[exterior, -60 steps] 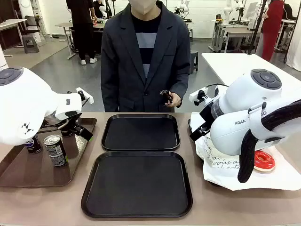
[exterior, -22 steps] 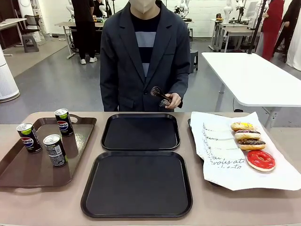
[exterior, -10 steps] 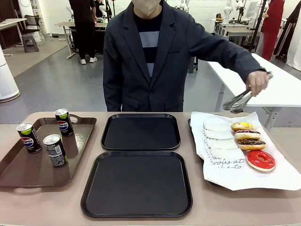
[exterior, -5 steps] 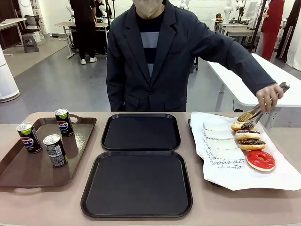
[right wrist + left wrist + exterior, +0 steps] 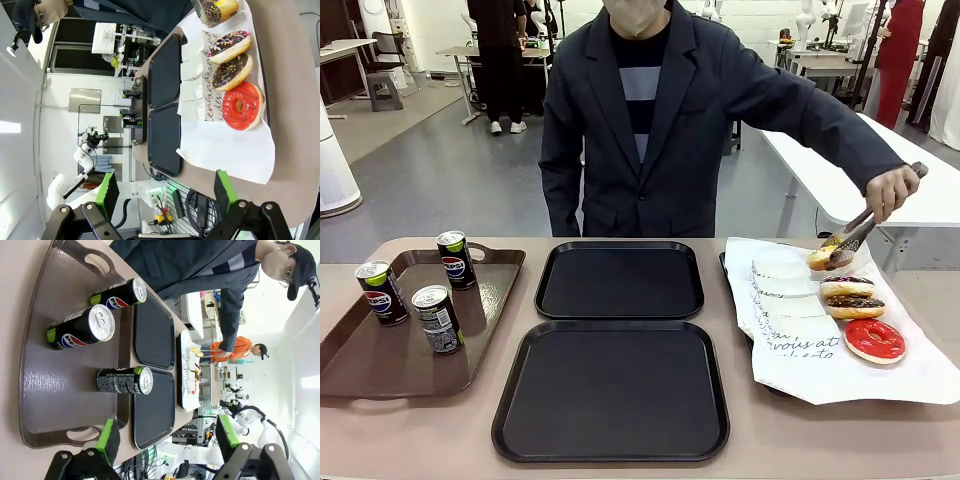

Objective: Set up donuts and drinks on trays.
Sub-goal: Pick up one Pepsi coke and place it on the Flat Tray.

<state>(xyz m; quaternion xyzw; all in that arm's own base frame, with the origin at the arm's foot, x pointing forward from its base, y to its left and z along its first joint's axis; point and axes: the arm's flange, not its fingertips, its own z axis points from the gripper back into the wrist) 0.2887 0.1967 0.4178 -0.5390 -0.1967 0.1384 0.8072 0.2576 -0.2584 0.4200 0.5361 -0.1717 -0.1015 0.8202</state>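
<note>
cans (image 5: 438,318) left, trays (image 5: 610,392) centre, donuts (image 5: 874,340) right

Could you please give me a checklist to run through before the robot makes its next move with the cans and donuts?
1. Black trays bare and ready, far tray and near tray: ok.
2. Three cans upright on the brown tray: ok.
3. Left tool open, nothing between its fingers: ok.
4. Right tool open, nothing held: ok.
5. Donut area free of the person: not ok. A hand holds tongs gripping the yellow-iced donut over the paper sheet.
</note>
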